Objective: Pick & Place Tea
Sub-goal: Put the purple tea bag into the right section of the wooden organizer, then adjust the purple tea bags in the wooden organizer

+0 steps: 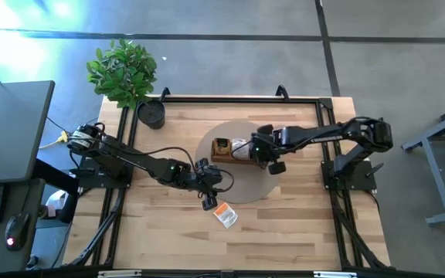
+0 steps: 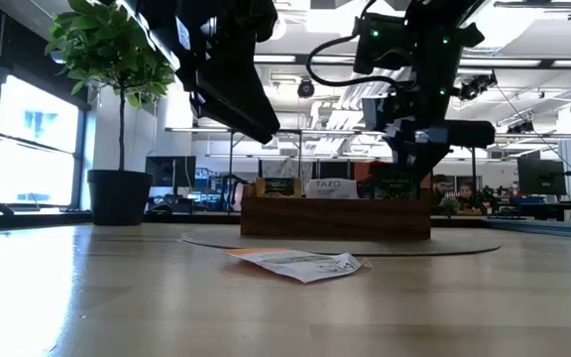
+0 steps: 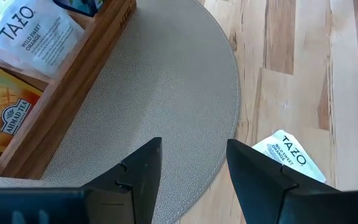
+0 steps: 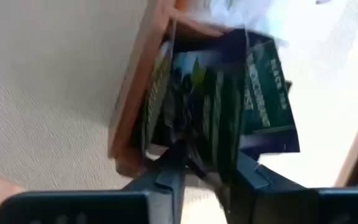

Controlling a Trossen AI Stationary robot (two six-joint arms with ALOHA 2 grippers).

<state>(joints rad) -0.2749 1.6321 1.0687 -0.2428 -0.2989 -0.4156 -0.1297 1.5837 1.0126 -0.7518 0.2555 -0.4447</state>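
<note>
**Tea packet hangs over the tray as one more waits on the wood**

The wooden surface (image 1: 300, 224) fills the middle of the high view, a potted plant (image 1: 123, 71) at its 11 o'clock corner. At its centre lies a round grey mat (image 1: 242, 193), put there, it seems, to mark the spot for the long wooden tray (image 1: 224, 157), which sits at the mat's 12 o'clock side. The tray already holds tea: in the left wrist view a white-and-orange packet (image 3: 33, 34) lies in one compartment and a yellow packet (image 3: 2, 115) in the next.

The right arm reaches in from 3 o'clock, and the right gripper (image 4: 207, 171) hangs directly over the tray's end compartment. A dark green-and-black packet (image 4: 229, 102) stands on edge between its jaws, its far end down among the other packets. The jaws stand only a little apart, right beside the packet; whether they grip it or have let go cannot be told. The upright hold suits slotting the packet in edgewise beside its neighbours.

The left arm comes from 9 o'clock. The left gripper (image 3: 194, 165) hovers with jaws released and empty above the mat's 7 o'clock edge, pointed toward the last loose piece: a white-and-orange tea packet (image 1: 225, 215) lying flat on the bare wood just off the mat. That packet looks the likeliest next pick, and lying so flat it may be awkward to lift.
</note>
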